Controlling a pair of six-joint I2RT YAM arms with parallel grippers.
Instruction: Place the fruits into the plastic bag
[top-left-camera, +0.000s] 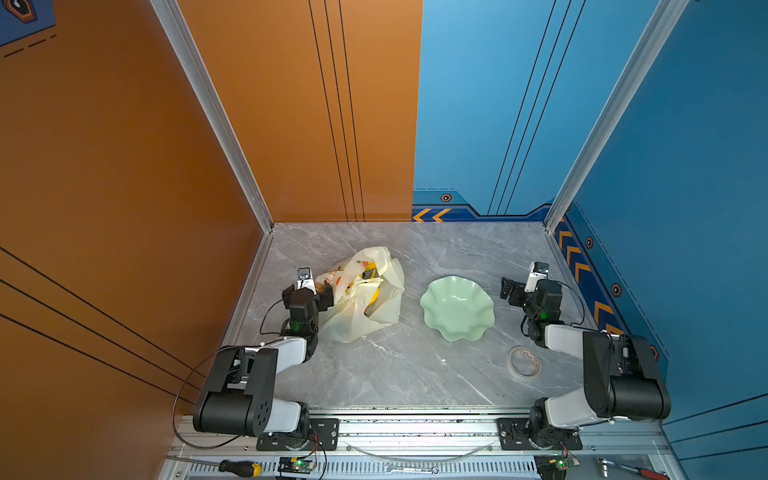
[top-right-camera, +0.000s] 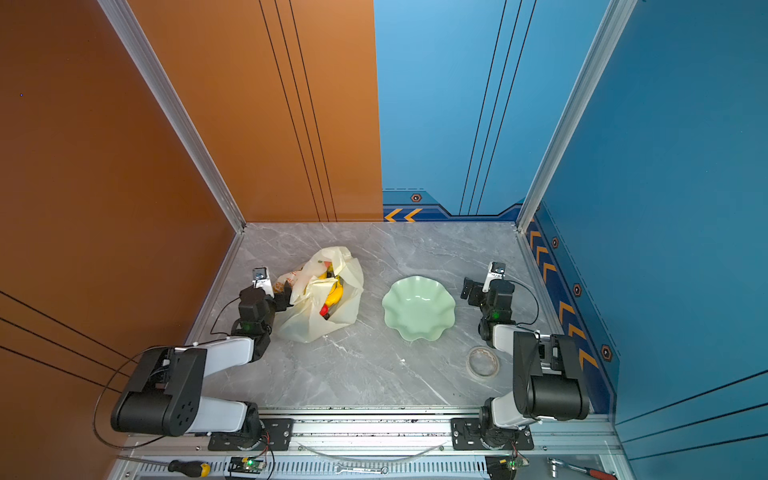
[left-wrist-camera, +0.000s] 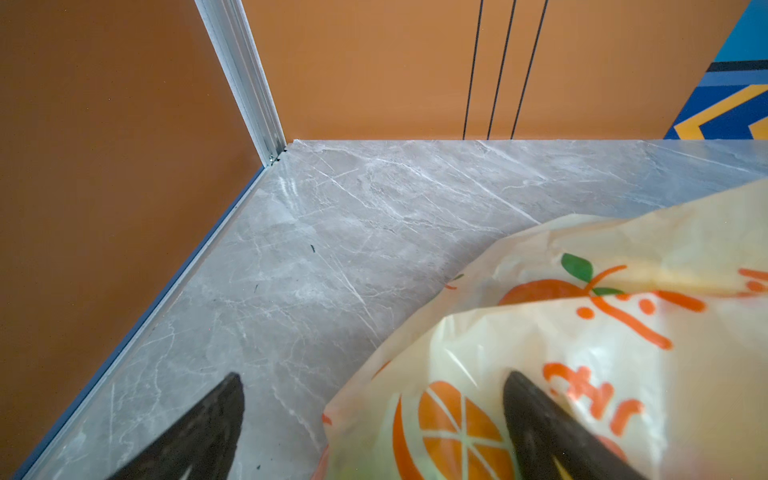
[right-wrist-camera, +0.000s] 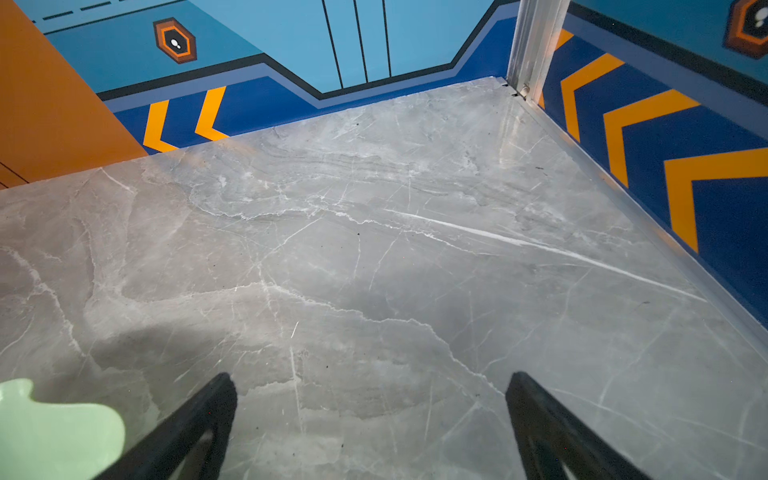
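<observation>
The plastic bag (top-left-camera: 361, 307) lies left of the green dish (top-left-camera: 440, 291), fruits (top-right-camera: 334, 293) inside. My left fingers (left-wrist-camera: 536, 424) gape empty at the bag's edge away from the dish. My right fingers (right-wrist-camera: 208, 407) gape empty right of the dish.

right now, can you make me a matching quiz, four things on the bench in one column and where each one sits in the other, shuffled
Things:
1. plastic bag
2. green dish
3. tape roll
4. screwdriver

Places:
a. on the front rail, off the marble top
b. on the marble beside the right arm
c. middle of the marble, nothing in it
d. by the left arm, fruits showing inside

Pairs: 1-d, 2-c, 3-b, 4-a
</observation>
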